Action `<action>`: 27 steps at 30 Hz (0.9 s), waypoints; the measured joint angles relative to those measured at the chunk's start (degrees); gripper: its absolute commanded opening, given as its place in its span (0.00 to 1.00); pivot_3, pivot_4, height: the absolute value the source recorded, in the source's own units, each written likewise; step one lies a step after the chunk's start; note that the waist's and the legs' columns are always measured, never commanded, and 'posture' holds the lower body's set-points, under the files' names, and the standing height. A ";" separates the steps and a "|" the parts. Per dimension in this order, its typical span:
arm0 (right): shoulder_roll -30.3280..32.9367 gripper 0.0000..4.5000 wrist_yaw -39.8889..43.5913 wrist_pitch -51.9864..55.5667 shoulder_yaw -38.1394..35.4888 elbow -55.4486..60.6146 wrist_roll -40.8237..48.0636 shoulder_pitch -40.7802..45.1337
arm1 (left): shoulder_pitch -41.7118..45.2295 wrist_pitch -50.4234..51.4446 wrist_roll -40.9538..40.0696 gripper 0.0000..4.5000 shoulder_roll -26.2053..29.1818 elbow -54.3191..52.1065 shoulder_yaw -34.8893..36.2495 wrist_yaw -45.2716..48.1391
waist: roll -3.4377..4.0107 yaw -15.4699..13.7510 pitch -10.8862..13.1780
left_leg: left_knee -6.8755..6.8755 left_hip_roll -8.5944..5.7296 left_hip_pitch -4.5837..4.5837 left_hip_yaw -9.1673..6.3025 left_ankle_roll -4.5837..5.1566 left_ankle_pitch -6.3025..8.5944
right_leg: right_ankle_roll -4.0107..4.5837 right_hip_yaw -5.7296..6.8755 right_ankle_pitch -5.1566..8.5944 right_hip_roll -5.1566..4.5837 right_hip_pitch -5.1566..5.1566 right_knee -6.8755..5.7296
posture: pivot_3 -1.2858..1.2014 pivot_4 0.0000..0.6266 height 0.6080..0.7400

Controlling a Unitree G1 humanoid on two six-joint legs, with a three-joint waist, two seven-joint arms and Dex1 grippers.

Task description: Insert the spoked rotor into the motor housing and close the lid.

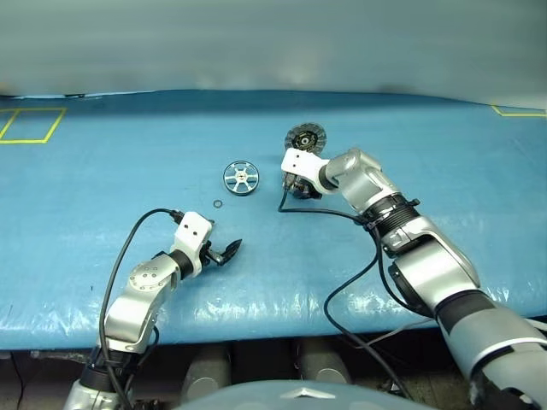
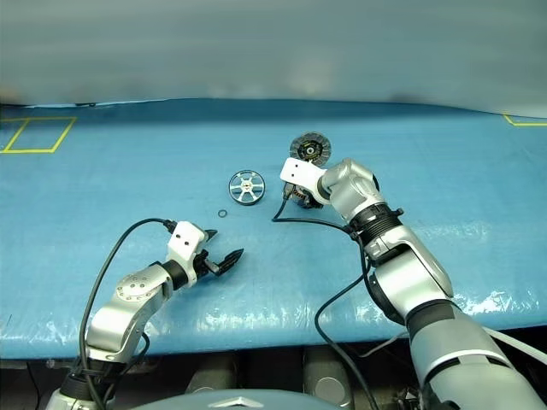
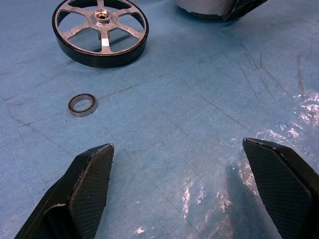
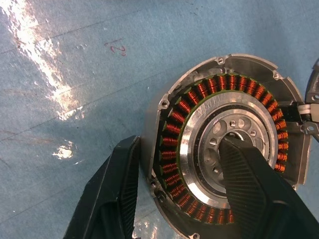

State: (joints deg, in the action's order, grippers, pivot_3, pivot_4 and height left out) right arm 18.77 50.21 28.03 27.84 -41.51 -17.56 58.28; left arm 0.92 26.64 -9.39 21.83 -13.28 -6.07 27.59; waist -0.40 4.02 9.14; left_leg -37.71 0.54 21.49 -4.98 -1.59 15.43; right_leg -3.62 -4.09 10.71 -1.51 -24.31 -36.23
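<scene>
Reaching down-left, right gripper (image 4: pixel 179 194) fingers straddling motor housing (image 4: pixel 219 149) wall, left gripper (image 3: pixel 184 184) low, fingers spread wide, empty.

The desk (image 1: pixel 102 179) is blue with yellow lines. The spoked rotor (image 3: pixel 100 31) is shiny silver with a black rim. The motor housing (image 4: pixel 227 149) is grey with copper-orange windings.

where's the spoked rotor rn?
In the head views the spoked rotor lies flat on the blue table, just left of the motor housing, with a small ring beside it.
</scene>
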 measured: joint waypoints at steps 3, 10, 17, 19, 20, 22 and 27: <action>-0.28 0.46 0.36 0.07 -0.25 0.15 -0.10 -0.22 | -0.01 -0.07 0.00 1.00 0.00 0.00 0.03 -0.03 | -0.01 0.19 -0.01 | -0.02 0.00 -0.09 0.01 0.00 0.00 | 0.01 0.00 -0.02 0.00 0.08 -0.03 | 0.52 0.24 1.00; -0.23 0.46 2.11 4.08 -2.29 10.78 0.11 -5.82 | -0.35 -2.40 0.02 1.00 0.84 0.02 1.05 0.28 | -0.03 0.39 -0.03 | 0.02 0.04 -0.19 -0.01 0.00 0.00 | 0.12 0.01 0.05 0.04 0.08 -0.22 | 0.52 0.24 1.00; -1.47 0.46 1.73 16.34 -2.21 34.23 -0.03 -17.93 | -2.59 -6.77 0.32 1.00 1.12 0.04 1.28 1.16 | -0.14 0.42 -0.12 | 0.05 0.09 -0.43 -0.03 0.00 0.01 | 0.12 0.04 0.41 0.09 0.09 -0.61 | 0.52 0.24 1.00; -2.91 0.46 0.04 20.89 -1.73 40.54 -0.23 -21.28 | -2.82 -9.03 0.33 1.00 0.73 0.05 1.43 1.04 | -0.15 0.46 -0.13 | 0.05 0.12 -0.49 -0.02 -0.01 0.01 | 0.10 0.04 0.42 0.11 0.11 -0.64 | 0.52 0.24 1.00; -3.42 0.46 -0.56 22.42 -1.28 42.36 -0.32 -22.22 | -2.86 -9.76 0.32 1.00 0.64 0.06 1.48 1.01 | -0.15 0.47 -0.13 | 0.05 0.12 -0.56 -0.02 -0.01 0.01 | 0.10 0.04 0.42 0.11 0.14 -0.66 | 0.52 0.24 1.00; -4.76 0.46 -2.66 27.14 -0.14 47.01 -0.61 -24.44 | -3.18 -11.19 0.12 1.00 0.32 0.05 1.86 1.16 | -0.16 0.47 -0.13 | 0.06 0.13 -0.77 -0.02 -0.01 0.01 | 0.36 0.04 0.59 0.12 0.34 -0.65 | 0.52 0.24 1.00; -7.23 0.46 -6.38 34.94 2.35 56.23 -0.37 -29.24 | -4.76 -12.00 -1.09 1.00 0.25 0.05 2.95 2.47 | -0.23 0.51 -0.17 | 0.09 0.15 -0.95 -0.02 -0.02 0.01 | 0.44 0.07 0.66 0.11 0.51 -0.61 | 0.52 0.24 1.00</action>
State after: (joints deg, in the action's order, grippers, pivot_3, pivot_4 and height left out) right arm 11.54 43.83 62.97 30.19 14.72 -17.93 29.05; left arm -3.83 14.64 -10.48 22.08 -13.22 -3.12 30.06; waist -0.63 4.53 8.97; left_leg -37.61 0.69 20.54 -5.00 -1.60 15.44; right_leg -3.19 -4.03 11.37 -1.40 -23.80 -36.84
